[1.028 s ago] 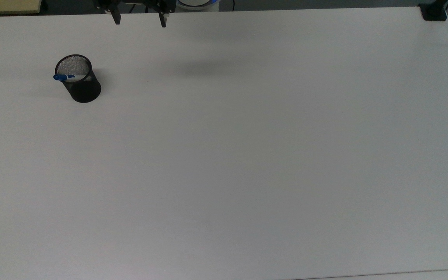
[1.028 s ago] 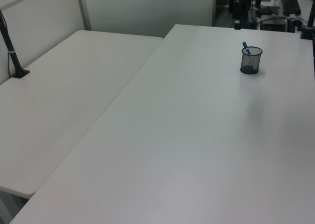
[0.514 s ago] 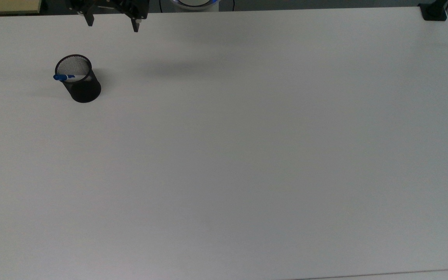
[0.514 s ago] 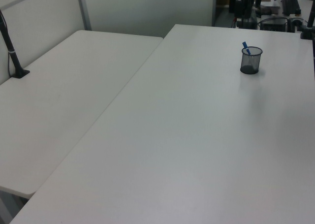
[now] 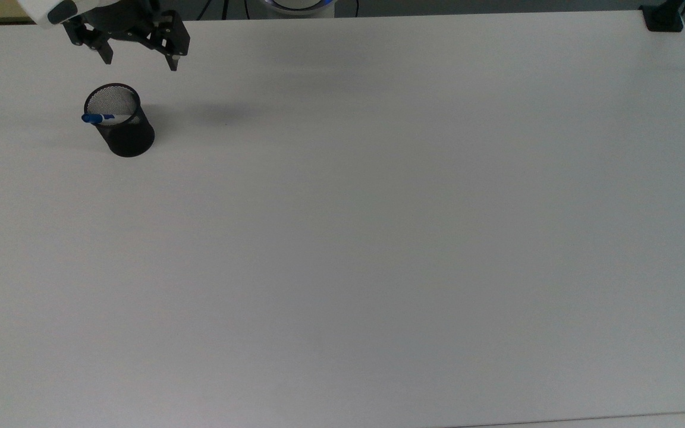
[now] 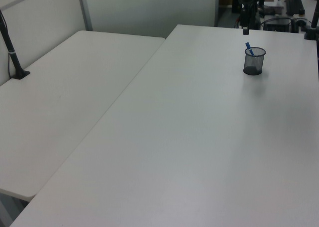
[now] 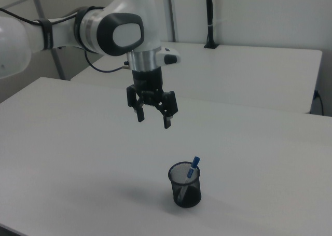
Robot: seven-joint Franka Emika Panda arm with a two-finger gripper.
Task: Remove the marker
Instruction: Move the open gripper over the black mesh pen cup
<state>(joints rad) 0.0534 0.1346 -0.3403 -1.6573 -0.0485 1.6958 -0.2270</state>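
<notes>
A bare white table [image 7: 72,158]. On it stands a black mesh cup [image 7: 185,185] with the marker [image 7: 191,171] leaning inside (blue cap up), not yet removed. Beyond and above, apart from it, hangs the hand [image 7: 152,116], fingers wide, empty.

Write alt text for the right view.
A white robot arm holds its open gripper in the air, above a black mesh cup and towards the right view's left of it. The cup stands on a white table, and a blue-capped marker leans inside it.
</notes>
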